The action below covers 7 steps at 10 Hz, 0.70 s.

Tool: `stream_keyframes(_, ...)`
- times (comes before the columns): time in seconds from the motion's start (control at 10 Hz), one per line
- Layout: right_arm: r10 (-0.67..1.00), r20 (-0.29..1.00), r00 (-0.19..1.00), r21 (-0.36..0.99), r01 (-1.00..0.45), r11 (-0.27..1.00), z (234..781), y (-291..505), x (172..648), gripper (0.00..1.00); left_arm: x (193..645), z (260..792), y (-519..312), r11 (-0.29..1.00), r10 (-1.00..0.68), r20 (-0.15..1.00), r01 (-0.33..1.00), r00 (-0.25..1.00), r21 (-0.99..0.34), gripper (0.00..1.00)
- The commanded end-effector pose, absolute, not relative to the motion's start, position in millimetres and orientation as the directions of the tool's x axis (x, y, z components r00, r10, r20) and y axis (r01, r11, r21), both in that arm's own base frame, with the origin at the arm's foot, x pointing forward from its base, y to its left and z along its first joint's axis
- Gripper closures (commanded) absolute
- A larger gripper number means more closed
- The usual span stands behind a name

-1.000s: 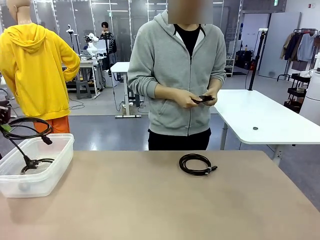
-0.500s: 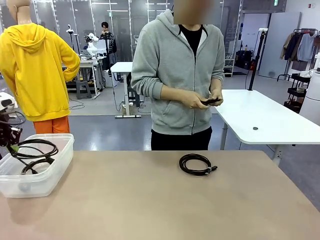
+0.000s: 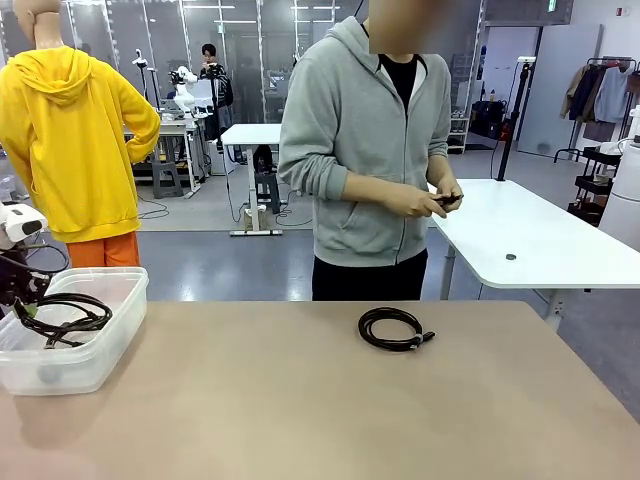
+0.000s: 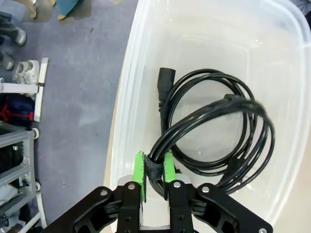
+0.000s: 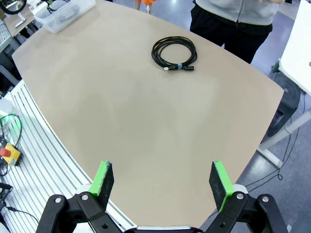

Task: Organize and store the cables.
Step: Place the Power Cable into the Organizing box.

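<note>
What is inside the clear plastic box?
A coiled black cable with a chunky plug lies in the clear plastic box; the pads of the left tool flank its strap. The coil covers part of the floor.

Coiled cable (image 3: 62, 318) in bin (image 3: 105, 355) at table (image 3: 300, 420) left; second cable (image 3: 392, 328) mid-table

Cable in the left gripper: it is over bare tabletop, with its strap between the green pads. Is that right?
No. The left wrist view shows the cable over a clear plastic bin, not bare tabletop. Its strap is between the green pads of the left gripper, as stated.
</note>
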State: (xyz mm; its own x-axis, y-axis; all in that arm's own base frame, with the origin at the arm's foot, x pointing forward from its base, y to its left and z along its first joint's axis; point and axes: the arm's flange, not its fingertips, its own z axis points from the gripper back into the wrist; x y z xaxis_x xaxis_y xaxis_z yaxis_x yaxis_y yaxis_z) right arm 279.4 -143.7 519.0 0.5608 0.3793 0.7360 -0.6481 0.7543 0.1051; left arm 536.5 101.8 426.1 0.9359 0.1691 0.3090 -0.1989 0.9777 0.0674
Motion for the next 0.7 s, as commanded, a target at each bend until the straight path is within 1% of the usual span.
stream_keyframes(0.0, 0.386, 0.742, 0.547, 0.101, -0.661, 0.744, 519, -144, 279, 0.00, 537, 428, 87, 0.974, 0.183, 0.347, -0.218, 0.920, 0.062, 0.49)
stream_keyframes(0.3, 0.386, 0.742, 0.547, 0.101, -0.661, 0.744, 519, -144, 279, 0.00, 535, 436, 80, 0.973, 0.193, 0.358, -0.226, 0.914, 0.052, 0.01)
stream_keyframes(0.6, 0.386, 0.742, 0.547, 0.101, -0.661, 0.744, 519, -144, 279, 0.00, 529, 439, 76, 0.966, 0.203, 0.377, -0.248, 0.904, 0.074, 0.00)
